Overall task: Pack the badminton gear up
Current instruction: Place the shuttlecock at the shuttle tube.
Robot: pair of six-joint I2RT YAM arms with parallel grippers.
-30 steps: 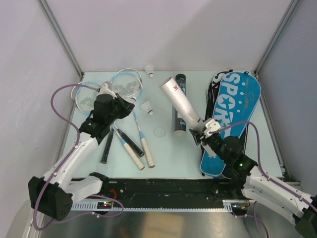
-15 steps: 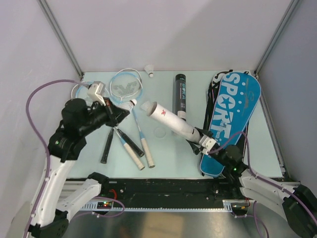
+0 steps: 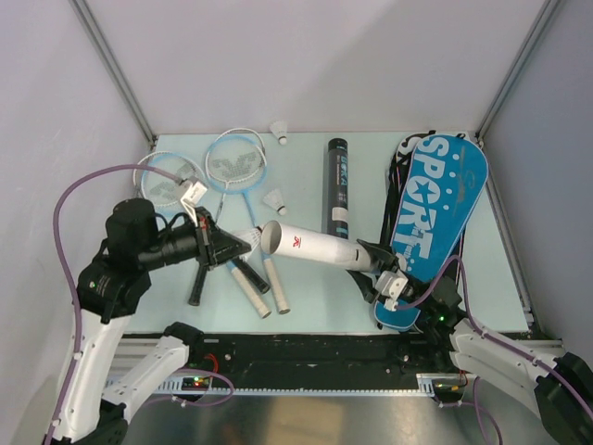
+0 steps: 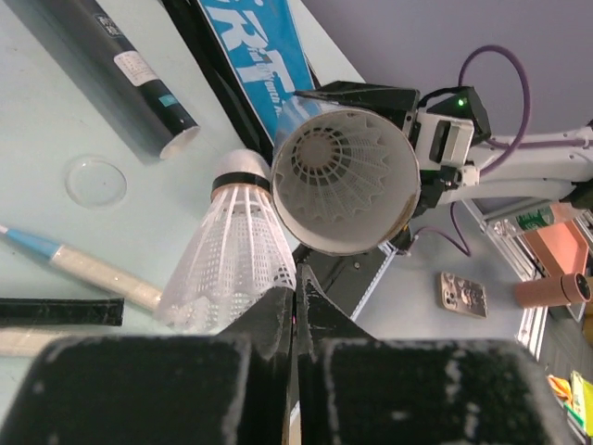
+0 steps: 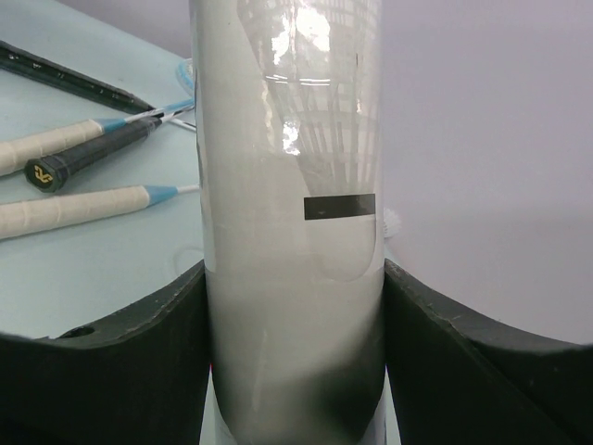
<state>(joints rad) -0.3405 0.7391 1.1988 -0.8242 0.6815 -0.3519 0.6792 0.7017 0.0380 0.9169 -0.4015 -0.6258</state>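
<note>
My left gripper (image 3: 229, 248) (image 4: 296, 298) is shut on the skirt rim of a white shuttlecock (image 3: 246, 239) (image 4: 234, 248), cork end pointing at the open mouth of a white tube (image 3: 315, 248) (image 4: 346, 181). Another shuttlecock sits inside that tube. My right gripper (image 3: 374, 265) (image 5: 293, 371) is shut on the tube's (image 5: 292, 213) far end and holds it nearly level above the table, mouth to the left. Four rackets (image 3: 236, 159) lie at the back left, handles (image 3: 252, 284) toward me. A black tube (image 3: 337, 185) lies in the middle. Loose shuttlecocks (image 3: 274, 199) (image 3: 280, 131) lie near it.
A blue racket bag (image 3: 434, 209) marked SPORT lies along the right side, under my right arm. A clear round lid (image 4: 95, 181) rests on the table below the tube. A black racket handle lies beside the other racket handles. Walls enclose the table on three sides.
My left gripper lifted the shuttlecock higher and swung it nearer, up to the tube's mouth. My right gripper pulled back, tipping the white tube down to point left.
</note>
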